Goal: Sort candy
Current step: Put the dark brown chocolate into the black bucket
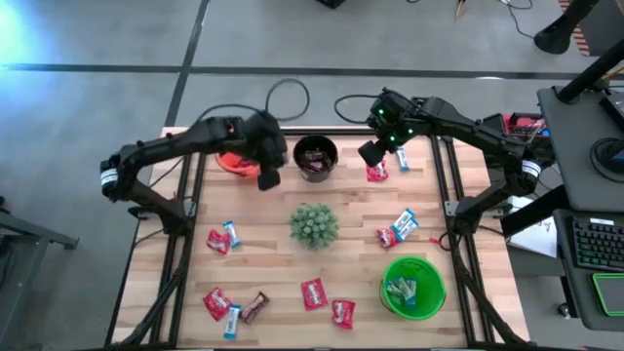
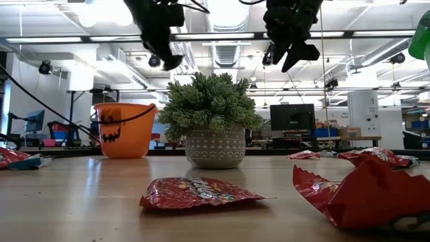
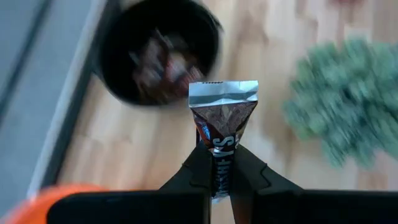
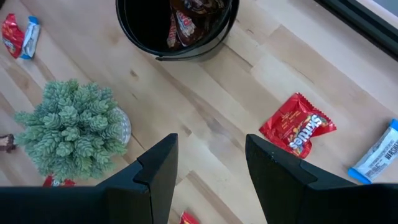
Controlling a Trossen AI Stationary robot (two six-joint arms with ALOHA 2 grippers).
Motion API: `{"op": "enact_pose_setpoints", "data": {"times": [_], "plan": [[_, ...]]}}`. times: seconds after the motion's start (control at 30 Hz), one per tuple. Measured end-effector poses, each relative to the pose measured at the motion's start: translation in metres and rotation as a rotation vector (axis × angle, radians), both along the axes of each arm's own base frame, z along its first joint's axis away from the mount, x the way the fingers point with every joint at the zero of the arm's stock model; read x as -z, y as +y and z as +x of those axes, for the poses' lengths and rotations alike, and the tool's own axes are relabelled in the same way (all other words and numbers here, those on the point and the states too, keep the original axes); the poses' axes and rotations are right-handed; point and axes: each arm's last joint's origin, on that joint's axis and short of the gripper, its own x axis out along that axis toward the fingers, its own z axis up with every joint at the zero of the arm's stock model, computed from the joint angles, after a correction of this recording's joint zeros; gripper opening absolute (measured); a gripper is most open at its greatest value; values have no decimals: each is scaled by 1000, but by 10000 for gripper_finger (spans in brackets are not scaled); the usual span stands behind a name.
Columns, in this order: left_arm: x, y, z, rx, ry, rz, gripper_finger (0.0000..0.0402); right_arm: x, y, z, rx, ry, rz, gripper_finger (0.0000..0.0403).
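My left gripper (image 1: 268, 175) hangs above the table between the orange bucket (image 1: 232, 161) and the black bucket (image 1: 315, 156), shut on a dark brown wrapped candy (image 3: 219, 121). My right gripper (image 1: 372, 151) stands open in the air right of the black bucket, with nothing between its fingers (image 4: 211, 168). Below it a red candy (image 4: 297, 124) and a blue-and-white candy (image 4: 376, 155) lie flat on the wood. The black bucket (image 3: 158, 53) holds brown candies. Other candies lie scattered over the table's near half (image 1: 314, 292). My left gripper pinches the brown candy's one end (image 3: 216, 163) between its two fingers. The fingers slant down from the table's left side and lie along the candy. The candy sticks out past the fingertips, its silver crimped end (image 3: 222, 92) free, lifted clear of the table.
A spiky green plant ball in a pot (image 1: 314, 224) stands at the table's middle. A green bucket (image 1: 413, 286) with blue-and-white candies sits near the front right. Red candies (image 2: 201, 193) lie close to the near edge. Dark frame rails run along both table sides.
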Motion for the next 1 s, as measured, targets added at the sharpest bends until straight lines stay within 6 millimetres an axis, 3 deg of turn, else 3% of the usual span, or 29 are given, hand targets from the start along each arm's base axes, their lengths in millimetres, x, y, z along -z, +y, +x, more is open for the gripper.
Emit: {"op": "enact_pose_setpoints", "data": {"times": [0.23,0.43,0.83,1.0], "plan": [[-7,35,10,28,-199,64,2,0,-2,2,48,-19,6,178],[5,59,21,43,-246,63,2,-3,-4,6,86,-64,4,178],[42,79,47,133,-239,10,2,-3,-5,7,147,-80,17,178],[57,84,54,131,-201,-11,25,-3,-5,7,174,-77,22,178]]}}
